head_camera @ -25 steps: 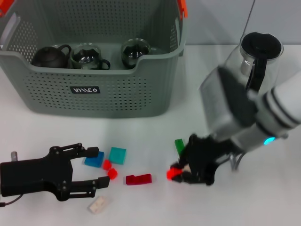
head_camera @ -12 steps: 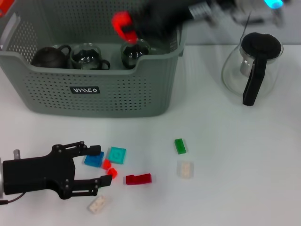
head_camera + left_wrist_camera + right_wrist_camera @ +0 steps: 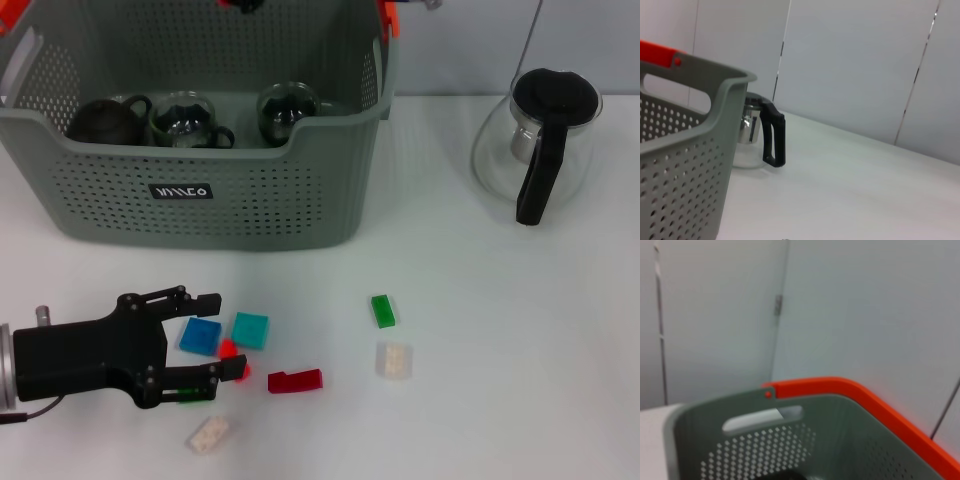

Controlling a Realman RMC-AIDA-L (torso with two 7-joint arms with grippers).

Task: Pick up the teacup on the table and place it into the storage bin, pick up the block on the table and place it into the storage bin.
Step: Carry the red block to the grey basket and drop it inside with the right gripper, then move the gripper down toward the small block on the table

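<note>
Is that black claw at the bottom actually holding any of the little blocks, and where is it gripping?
The left gripper has its fingers open above the small red blocks beside the blue block; it is not gripping them.

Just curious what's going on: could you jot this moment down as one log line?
left claw: open above small red blocks on table | right claw: mostly out of view above storage bin | teacups in bin

A glass jug (image 3: 530, 140) with a black lid and black handle stands upright on the white table (image 3: 520, 350), off to the right. Behind the table runs a pale panelled wall (image 3: 855, 65), its seams showing as thin dark lines
</note>
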